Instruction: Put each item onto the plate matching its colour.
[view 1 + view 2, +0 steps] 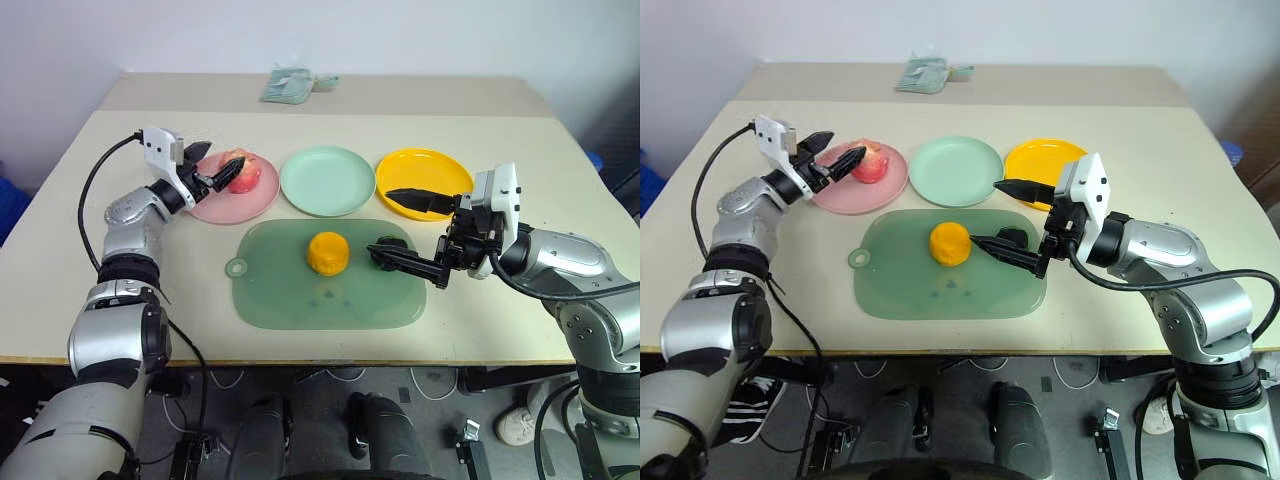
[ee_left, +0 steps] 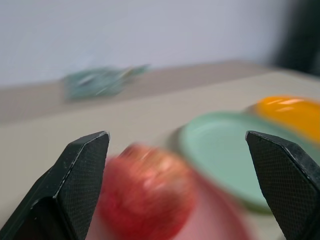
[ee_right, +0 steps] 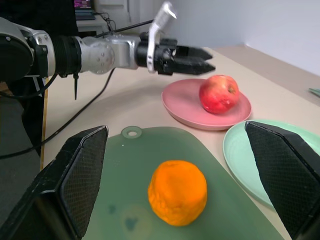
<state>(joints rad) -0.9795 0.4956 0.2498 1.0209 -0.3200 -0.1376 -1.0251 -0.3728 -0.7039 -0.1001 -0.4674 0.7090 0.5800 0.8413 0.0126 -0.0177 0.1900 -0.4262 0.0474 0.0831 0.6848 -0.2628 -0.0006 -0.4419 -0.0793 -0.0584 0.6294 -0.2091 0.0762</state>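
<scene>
Both open left gripper (image 1: 214, 170) jaws flank the apple (image 1: 241, 171), apart.

no readable text, labels, brands, numbers or signs on anything in view.

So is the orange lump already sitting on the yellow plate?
No, the orange lump lies on the green mat, while the yellow plate stands apart behind it.

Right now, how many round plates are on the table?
3, in a row behind the green mat: pink plate holding the apple, empty mint plate in the middle, yellow plate.
</scene>
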